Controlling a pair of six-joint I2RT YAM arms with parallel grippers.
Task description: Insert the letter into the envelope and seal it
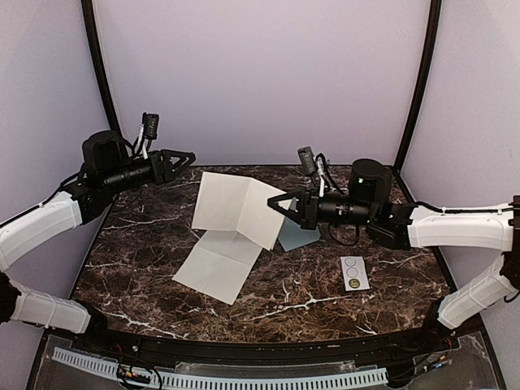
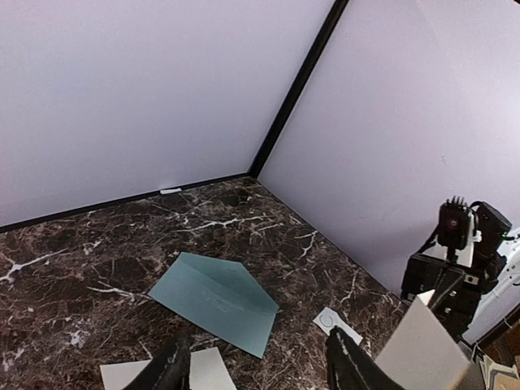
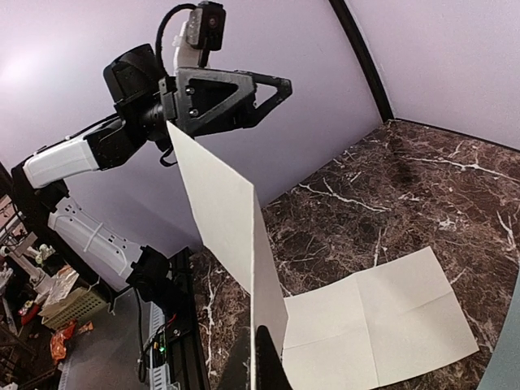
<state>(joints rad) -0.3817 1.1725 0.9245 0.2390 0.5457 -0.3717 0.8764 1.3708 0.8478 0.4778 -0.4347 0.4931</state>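
1. Left gripper [image 2: 257, 349], closest to its own wrist camera, hangs in the air with its two dark fingers spread and nothing between them. The letter's raised corner stands just off its tips, not touching.
2. Ahead and to the right of that gripper is the letter [image 1: 231, 207], a large, creased off-white sheet. Another sheet lies flat on the marbled table [image 1: 146, 268]. The letter hangs from the right gripper, clear of the table.
3. Right gripper [image 1: 278, 207] is pressed together on the edge of the raised letter, pinching the paper.
4. Risk: one thin pinch carries the lifted letter. If the right arm moves or lets go before the left takes hold, the sheet could slip out, flop down or buckle off its crease. A left grip closing off target would crumple the corner.
5. Under and just behind the right gripper, the pale blue-green envelope [image 2: 215, 301] lies flat, its flap apparently open. A low sweep could shove it. The sheet is bigger, so a poor fold may jam it.
6. Right of that gripper lies a white strip [image 1: 354, 272] with three circles. No brand, label or writing is readable anywhere.
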